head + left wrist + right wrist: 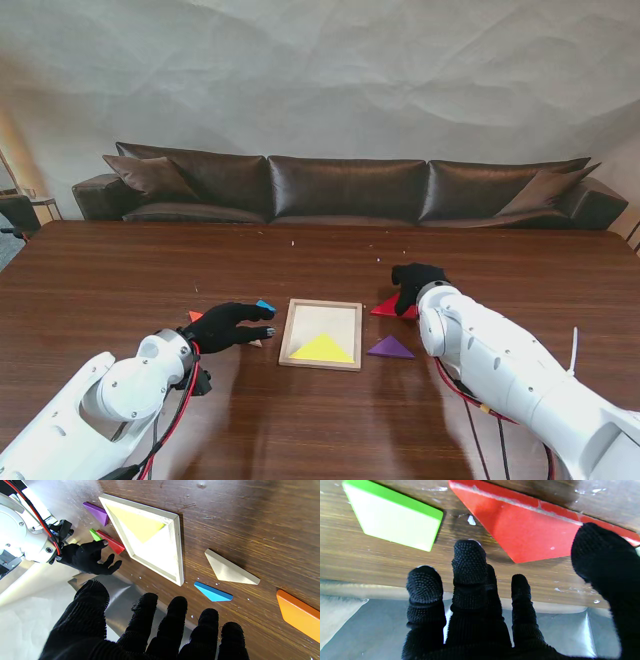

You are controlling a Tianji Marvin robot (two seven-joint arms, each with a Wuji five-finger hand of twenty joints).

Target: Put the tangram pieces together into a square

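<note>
dark brown wood grain runs across the bench, and at its middle sits a pale wooden tray with a yellow triangle lying inside it, against the tray's edge nearer to me.

taking the tray as the clock centre in the stand's view, the purple triangle lies at about 4 o'clock, just beside the tray. the red triangle lies at about 2 o'clock, partly under the right robot hand. the right wrist view shows a green piece just beside the red one, the two apart by a narrow strip of bare wood. that hand's fingers are spread and hold nothing; the thumb lies over one end of the red triangle, though i cannot tell whether it touches.

at about 9 o'clock the left robot hand hovers with its fingers apart, gripping nothing. the blue piece shows at about 10 o'clock past the fingertips, and a corner of the orange piece peeks out beside the hand's wrist end. the left wrist view also shows an unpainted wooden triangle lying between the tray and the orange piece, near the blue one but not touching it.
</note>
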